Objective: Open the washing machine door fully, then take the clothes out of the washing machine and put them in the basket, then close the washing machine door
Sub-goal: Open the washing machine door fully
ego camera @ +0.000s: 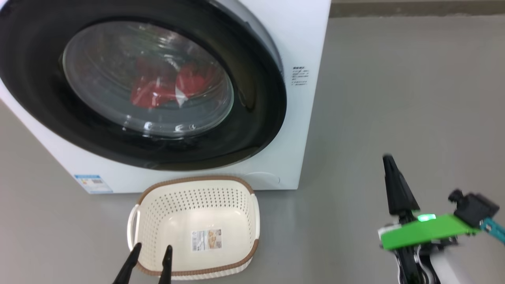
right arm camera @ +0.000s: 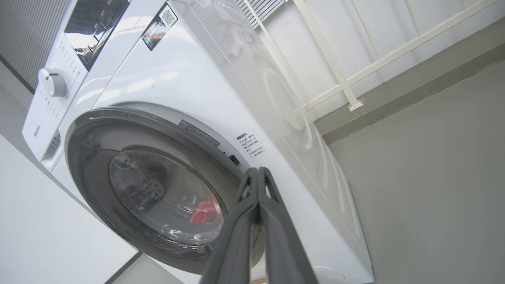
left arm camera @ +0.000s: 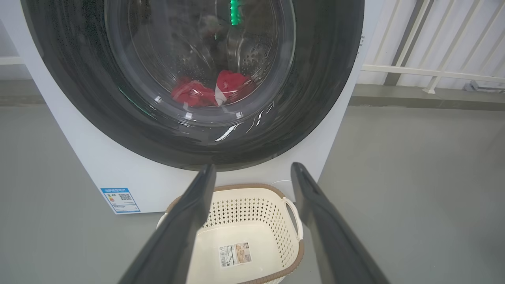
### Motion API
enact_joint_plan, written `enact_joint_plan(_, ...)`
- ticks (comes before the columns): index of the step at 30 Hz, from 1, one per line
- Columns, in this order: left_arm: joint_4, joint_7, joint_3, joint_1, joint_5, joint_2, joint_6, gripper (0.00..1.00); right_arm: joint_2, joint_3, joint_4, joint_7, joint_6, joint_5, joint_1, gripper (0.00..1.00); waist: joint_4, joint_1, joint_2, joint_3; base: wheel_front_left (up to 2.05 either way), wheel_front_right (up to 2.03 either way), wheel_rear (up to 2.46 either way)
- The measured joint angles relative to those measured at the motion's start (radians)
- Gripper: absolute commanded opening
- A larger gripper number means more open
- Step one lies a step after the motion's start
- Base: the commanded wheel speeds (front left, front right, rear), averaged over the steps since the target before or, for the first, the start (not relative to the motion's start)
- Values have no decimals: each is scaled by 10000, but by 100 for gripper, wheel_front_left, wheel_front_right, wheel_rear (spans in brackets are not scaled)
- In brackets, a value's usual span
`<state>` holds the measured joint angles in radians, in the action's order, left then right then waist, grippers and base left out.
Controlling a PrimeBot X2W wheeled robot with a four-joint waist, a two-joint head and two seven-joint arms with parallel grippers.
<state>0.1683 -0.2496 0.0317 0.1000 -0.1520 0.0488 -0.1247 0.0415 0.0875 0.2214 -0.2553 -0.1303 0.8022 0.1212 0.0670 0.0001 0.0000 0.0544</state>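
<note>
The left gripper (ego camera: pixel 153 247), lowest in the head view, has its two dark fingers spread wide with nothing between them; its tips overlie the near rim of the basket (ego camera: pixel 196 179). The basket stands upright on the grey floor (ego camera: pixel 394 98) just in front of the washing machine (ego camera: pixel 303 39), below the door, and holds nothing but the barcode sticker (ego camera: pixel 206 240) on its bottom. At lower right, the right gripper (ego camera: pixel 388 159) has its fingers pressed together, tip to tip, gripping nothing; it stands over bare floor, apart from the machine, with a green plate (ego camera: pixel 426 230) behind it on the wrist. The washing machine door (ego camera: pixel 256 118) lies closed against the white front. Through its bulging glass window the clothes (ego camera: pixel 169 88) appear as a red heap with a white streak, low in the steel drum. A blue label (ego camera: pixel 92 183) marks the machine's lower left corner.
</note>
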Motion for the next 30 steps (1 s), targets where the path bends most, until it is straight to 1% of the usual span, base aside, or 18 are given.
enact_joint_plan(1, -2, 0, 150, -111, -29, 15, -2, 100, 21, 196, -2, 0, 0, 552, 461, 0, 96, 0, 0, 148, 0, 0, 0)
enact_joint_plan(2, -2, 0, 150, -111, -29, 15, -2, 100, 21, 196, -2, 0, 0, 552, 461, 0, 96, 0, 0, 148, 0, 0, 0)
enact_joint_plan(6, -25, 0, 383, -508, -272, 111, -2, 100, 65, 326, 48, -2, 0, 1229, 1471, 0, 323, 0, 0, 494, 0, 0, 0)
enact_joint_plan(10, -21, 0, 591, -844, -456, 251, -2, 100, 393, 738, 330, -2, 0, 1726, 2487, 0, 610, 0, 0, 869, 0, 0, 0)
enact_joint_plan(14, 2, 0, 815, -1221, -591, 293, -2, 100, 984, 1417, 548, -2, 0, 2863, 3467, 0, 939, 0, 0, 1238, 0, 0, 0)
enact_joint_plan(18, 13, 0, 1057, -1549, -681, 313, -2, 100, 1753, 2157, 617, 42, 0, 4215, 4426, 0, 1269, 0, 0, 1612, 0, 0, 0)
enact_joint_plan(23, 69, 0, 1287, -1849, -838, 313, -2, 100, 2522, 2602, 443, 849, 0, 5910, 5484, 0, 1624, 0, 0, 2078, 0, 0, 0)
enact_joint_plan(26, 105, 0, 1383, -1984, -961, 314, -2, 100, 2936, 2610, 407, 1528, 0, 6807, 6025, 0, 1798, 0, 0, 2342, 0, 0, 0)
enact_joint_plan(30, 140, 0, 1538, -2190, -1041, 318, -2, 100, 3239, 2466, 529, 2577, 0, 7843, 6649, 0, 1986, 0, 0, 2663, 0, 0, 0)
